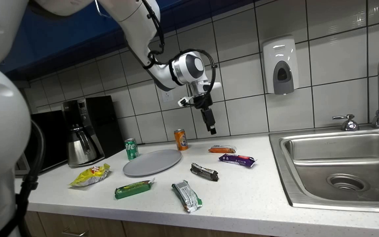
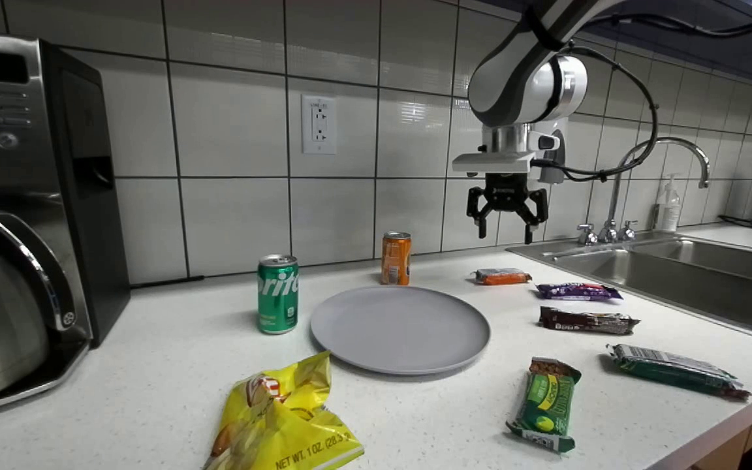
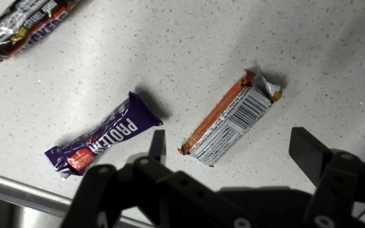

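Observation:
My gripper (image 2: pixel 505 237) hangs in the air above the counter with its jaws wide apart and nothing between them. In the wrist view, an orange-and-silver wrapped bar (image 3: pixel 230 120) lies on the counter below, at a slant, its lower end framed by the two fingers (image 3: pixel 309 152). Left of it is a purple wrapped bar (image 3: pixel 106 136), its near tip close to the left finger in that picture. A dark brown wrapped bar (image 3: pixel 27 28) shows at the upper left. Both exterior views show these bars on the counter, apart from the gripper.
A grey plate (image 2: pixel 402 329) lies mid-counter, near a green can (image 2: pixel 278 294) and an orange can (image 2: pixel 395 258). Two green bars (image 1: pixel 133 189) and a yellow chip bag (image 1: pixel 90 175) are nearer the front. A coffee maker (image 1: pixel 89 128) and a steel sink (image 1: pixel 334 164) flank them; tiled wall behind.

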Controlling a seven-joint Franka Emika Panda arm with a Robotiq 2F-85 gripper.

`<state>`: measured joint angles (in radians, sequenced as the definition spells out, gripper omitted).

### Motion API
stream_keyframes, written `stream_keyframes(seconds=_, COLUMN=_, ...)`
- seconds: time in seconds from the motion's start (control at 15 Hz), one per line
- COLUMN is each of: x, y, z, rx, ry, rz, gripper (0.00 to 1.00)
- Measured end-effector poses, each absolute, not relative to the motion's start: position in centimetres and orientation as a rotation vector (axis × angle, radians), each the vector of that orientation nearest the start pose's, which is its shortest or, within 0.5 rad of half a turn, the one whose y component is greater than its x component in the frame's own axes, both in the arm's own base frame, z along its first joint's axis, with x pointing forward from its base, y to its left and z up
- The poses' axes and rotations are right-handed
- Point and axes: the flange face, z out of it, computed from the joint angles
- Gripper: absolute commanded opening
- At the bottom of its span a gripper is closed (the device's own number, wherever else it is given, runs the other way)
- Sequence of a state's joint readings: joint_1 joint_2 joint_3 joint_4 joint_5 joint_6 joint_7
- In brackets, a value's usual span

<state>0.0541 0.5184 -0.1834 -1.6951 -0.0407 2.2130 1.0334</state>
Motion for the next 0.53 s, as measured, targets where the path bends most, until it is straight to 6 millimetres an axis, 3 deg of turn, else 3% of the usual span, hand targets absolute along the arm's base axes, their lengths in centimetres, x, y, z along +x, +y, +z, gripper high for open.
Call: stream_keyframes(seconds=0.53, x=67.8, y=-8.8, z=28.4, rx=-2.548, ry=2.04, rz=-0.123, gripper=1.0)
